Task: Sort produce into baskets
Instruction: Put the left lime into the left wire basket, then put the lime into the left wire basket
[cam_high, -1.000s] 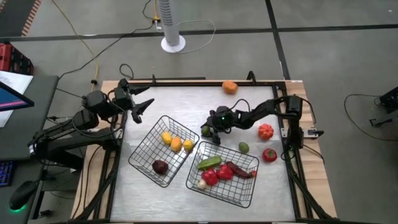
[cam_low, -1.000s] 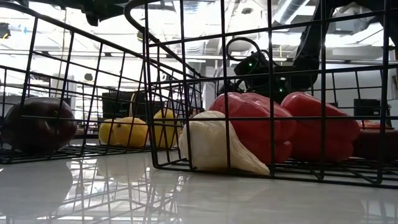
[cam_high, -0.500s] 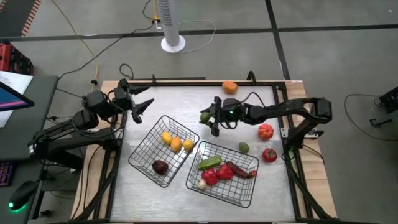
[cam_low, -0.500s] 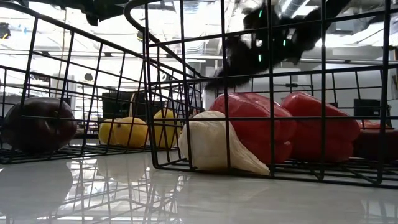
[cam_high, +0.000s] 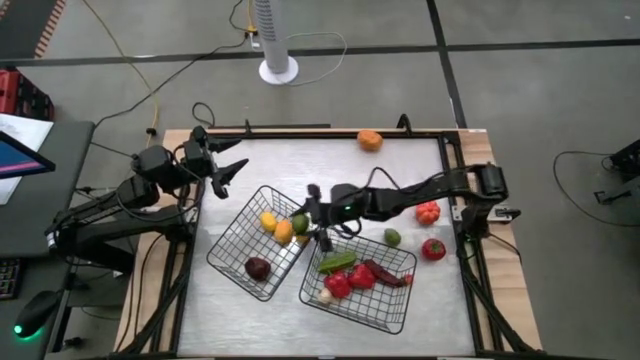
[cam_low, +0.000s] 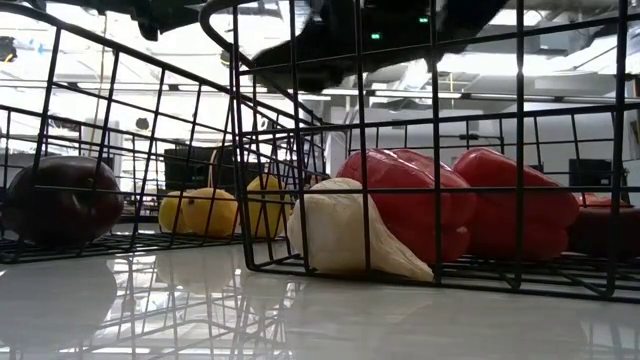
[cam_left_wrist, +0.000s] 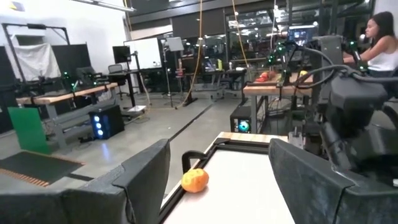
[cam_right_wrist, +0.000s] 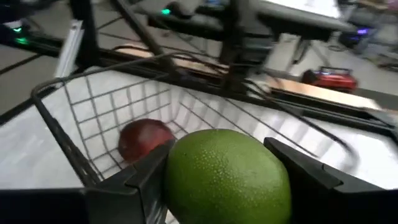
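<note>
Right gripper (cam_high: 308, 224) (earlier rightward) over left basket (cam_high: 232, 250)

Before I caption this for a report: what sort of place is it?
Probably a robotics lab or workshop: a concrete floor with trailing cables around the table, and, in the left wrist view, more workbenches, a whiteboard and a seated person.

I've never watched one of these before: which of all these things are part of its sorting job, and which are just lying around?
Part of the job:
- left basket
- right basket
- green fruit in the right gripper
- loose produce: orange, red tomato, small green fruit, red fruit

Just lying about:
- fan stand
- floor cables
- left gripper, waiting
</note>
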